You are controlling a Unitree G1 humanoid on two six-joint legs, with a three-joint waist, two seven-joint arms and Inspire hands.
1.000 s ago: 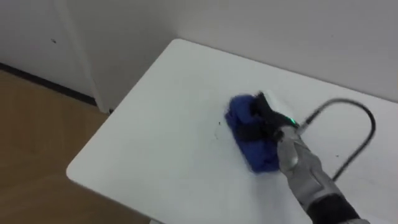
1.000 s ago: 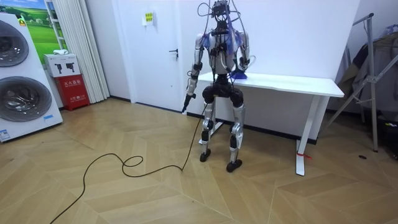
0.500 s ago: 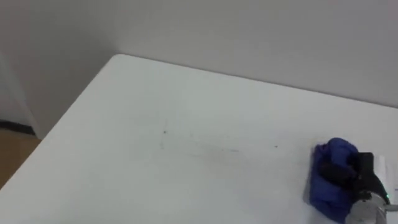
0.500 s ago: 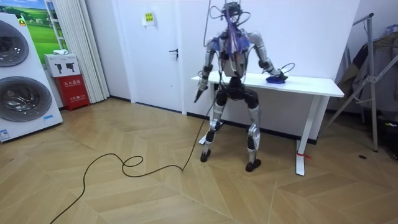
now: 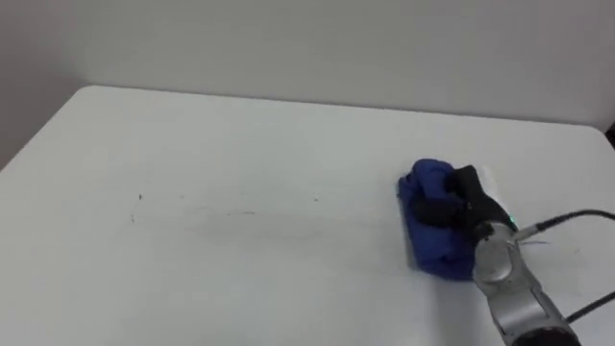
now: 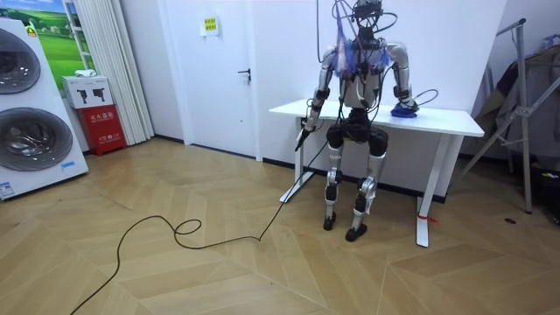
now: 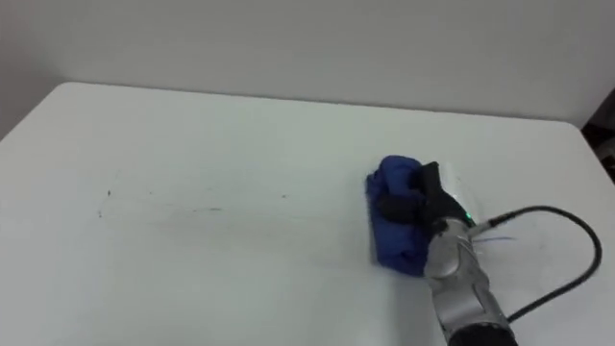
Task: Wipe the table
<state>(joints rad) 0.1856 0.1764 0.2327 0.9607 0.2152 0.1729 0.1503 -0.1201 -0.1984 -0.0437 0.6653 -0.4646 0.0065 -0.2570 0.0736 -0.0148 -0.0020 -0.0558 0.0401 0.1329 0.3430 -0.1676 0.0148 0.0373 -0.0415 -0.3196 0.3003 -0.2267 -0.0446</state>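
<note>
A crumpled blue cloth (image 5: pixel 426 231) (image 7: pixel 392 229) lies on the white table (image 5: pixel 240 135), toward its right end. My right hand (image 5: pixel 459 198) (image 7: pixel 424 197) rests on top of the cloth with its dark fingers curled into the folds. In the room view I stand at the table's (image 6: pixel 442 119) front edge, my right arm stretched out to the cloth (image 6: pixel 404 111). My left hand (image 6: pixel 303 138) hangs by my side, below the table's left end.
Faint dark marks (image 5: pixel 140 197) and a thin streak (image 5: pixel 240 213) show on the tabletop to the left of the cloth. A wall backs the table; its right corner (image 5: pixel 603 135) is near. A metal rack (image 6: pixel 525 105) stands beyond the table's right end.
I have stepped along the table toward the room view's right, so the eye views shifted. The right hand has carried the cloth from the table's left part to its right end.
</note>
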